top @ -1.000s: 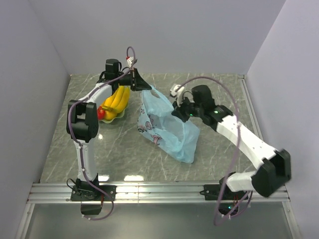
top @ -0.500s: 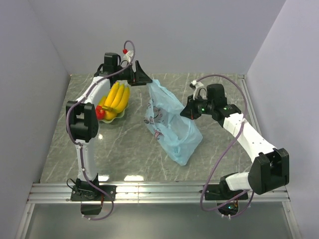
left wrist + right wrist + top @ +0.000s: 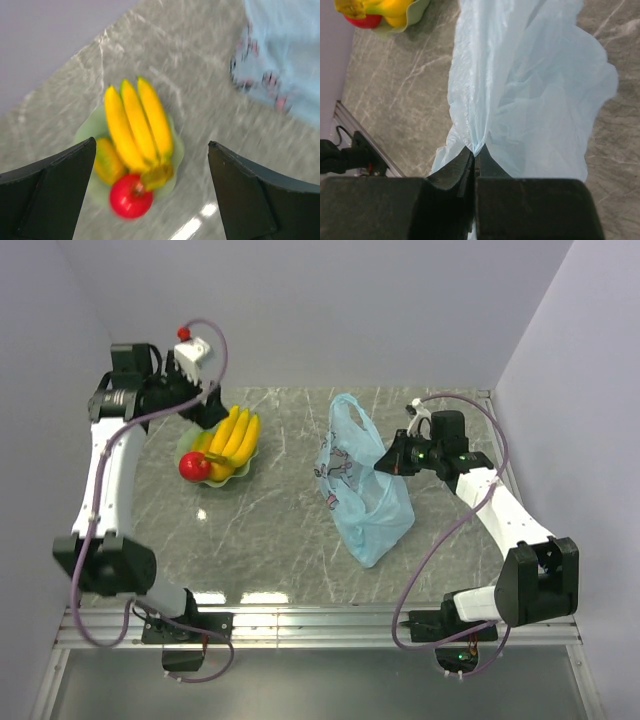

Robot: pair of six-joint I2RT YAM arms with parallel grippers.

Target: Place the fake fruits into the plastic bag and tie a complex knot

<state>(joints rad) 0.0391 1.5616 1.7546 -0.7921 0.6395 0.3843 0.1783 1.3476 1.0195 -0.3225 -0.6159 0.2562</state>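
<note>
1. Right gripper (image 3: 474, 150) clamped on a fold of the plastic bag (image 3: 365, 490); left gripper (image 3: 151, 145) spread wide, empty, above the dish (image 3: 86, 136)
2. Pale lilac walls (image 3: 350, 310) enclose three sides
3. Table (image 3: 270, 530): grey veined marble, glossy
4. Bag stands right of centre, well apart from dish
5. Banana bunch (image 3: 235, 437) and red apple (image 3: 194, 467) lie in dish

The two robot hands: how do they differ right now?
The left hand is open and holds nothing; the right hand is shut, pinching a fold of the plastic bag. The left hand hangs in the air above the dish of fake fruits; the right hand is at the bag, holding its side up. Both have two black fingers.
</note>
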